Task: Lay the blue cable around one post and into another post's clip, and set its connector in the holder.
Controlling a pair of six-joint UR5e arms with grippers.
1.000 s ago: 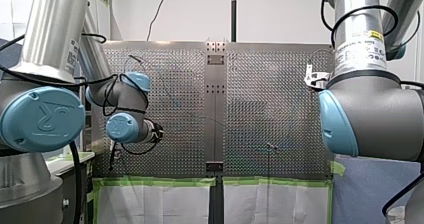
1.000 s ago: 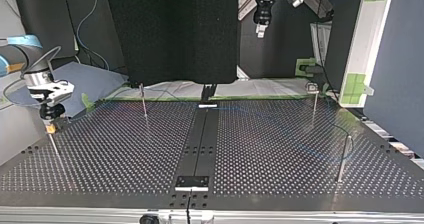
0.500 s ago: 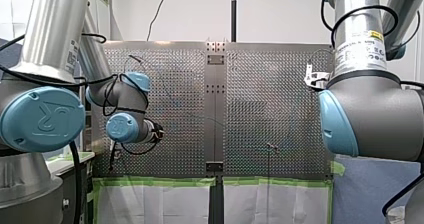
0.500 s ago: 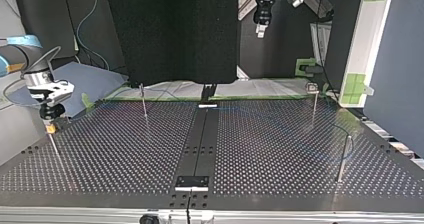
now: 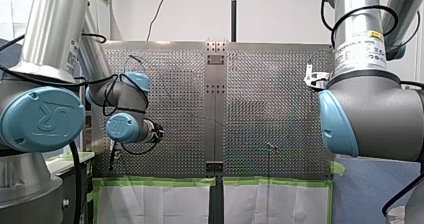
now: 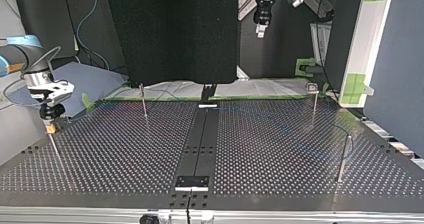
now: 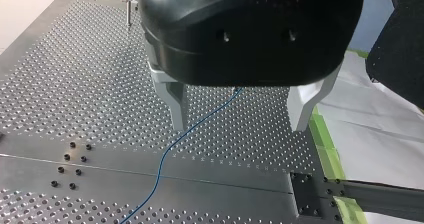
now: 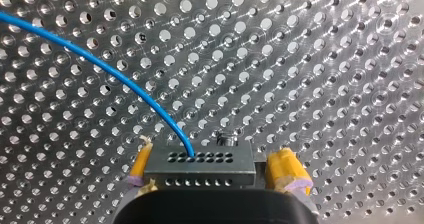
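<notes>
**Change.** None is visible over the last second: in the front and top views both arms and the blue cable point(image 8: 112, 73) keep their positions. Judged from this, the work is paused or settling, not advancing.

**Grippers.** My right gripper point(image 8: 212, 170) is clamped on the holder point(image 8: 200, 159), with a yellow pad point(image 8: 286, 170) at each end. In the top view it stands at 9 o'clock on the table point(image 6: 280, 149), directly above a thin post point(image 6: 54, 148). The cable leaves the holder's face and curves away over the table. My left gripper point(image 7: 239, 109) is spread wide and holds nothing. The cable runs below the gap between its fingers.

**Not visible.** The connector cannot be made out, so whether it is seated is unknown. In the top view the cable is too faint to trace. Its path past the 11 o'clock post point(image 6: 144, 101) and the 2 o'clock post point(image 6: 314, 104) cannot be confirmed.
</notes>
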